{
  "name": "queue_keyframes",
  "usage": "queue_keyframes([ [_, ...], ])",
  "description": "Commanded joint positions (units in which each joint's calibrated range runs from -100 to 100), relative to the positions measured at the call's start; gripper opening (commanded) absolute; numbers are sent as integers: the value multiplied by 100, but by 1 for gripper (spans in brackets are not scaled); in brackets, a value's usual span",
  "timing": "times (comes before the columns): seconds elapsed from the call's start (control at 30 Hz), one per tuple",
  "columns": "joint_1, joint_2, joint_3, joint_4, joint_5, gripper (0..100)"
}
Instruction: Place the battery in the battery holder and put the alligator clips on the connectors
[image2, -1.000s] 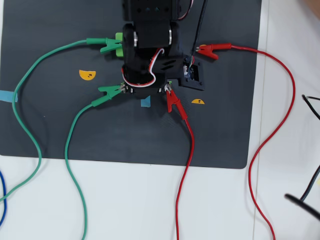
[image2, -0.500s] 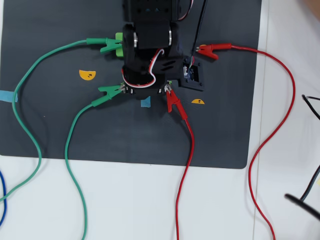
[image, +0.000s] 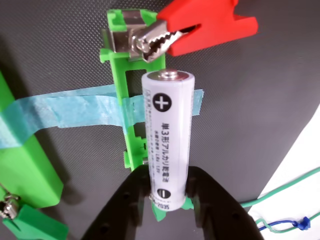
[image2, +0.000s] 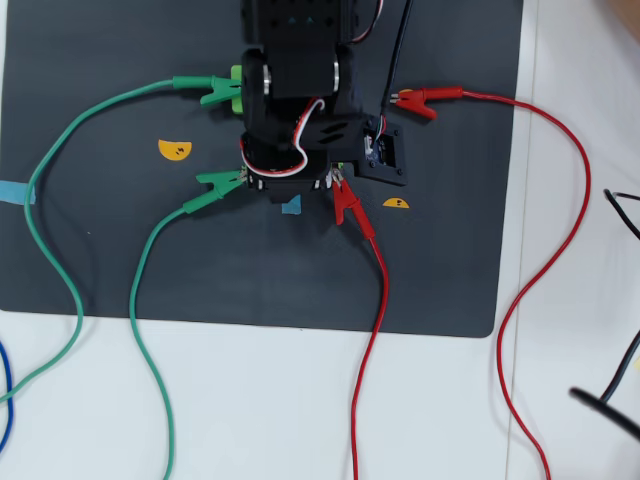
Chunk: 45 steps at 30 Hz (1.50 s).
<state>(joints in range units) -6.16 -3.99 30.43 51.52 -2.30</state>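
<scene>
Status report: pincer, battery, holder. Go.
Pincer shut on battery, minus end. Battery over green holder, not visibly seated. Red clip biting holder's top tab. Nothing blocking.

Dark grey mat (image2: 100, 250) with rounded corners, spread over a white table (image2: 300, 400). Two small yellow half-round stickers on the mat: one (image2: 174, 150) toward the left, another (image2: 396, 203) toward the right, well apart. Strip of light blue tape (image: 65, 107) stuck flat across the mat's woven surface in the wrist view; a short bit of blue tape (image2: 15, 192) at the mat's left edge in the overhead view. Black cables (image2: 625, 370) at the right margin, on the white table. Blue cord (image2: 5, 410), possibly a wire, at the lower left edge.
</scene>
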Motion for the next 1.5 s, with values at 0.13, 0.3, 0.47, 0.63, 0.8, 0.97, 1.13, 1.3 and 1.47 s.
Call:
queue_keyframes([
  [0.13, 56, 335, -122, -60, -28, 1],
  [0.3, 25, 335, -122, -60, -28, 1],
  [0.47, 5, 335, -122, -60, -28, 1],
  [0.63, 5, 335, -113, -60, -28, 1],
  [0.8, 5, 335, -113, -60, -2, 1],
  [0.97, 5, 335, -113, -60, 9, 2],
  [1.13, 5, 335, -96, -60, 19, 8],
  [1.3, 5, 335, -78, -60, 19, 9],
  [1.47, 5, 318, -69, -60, 19, 9],
])
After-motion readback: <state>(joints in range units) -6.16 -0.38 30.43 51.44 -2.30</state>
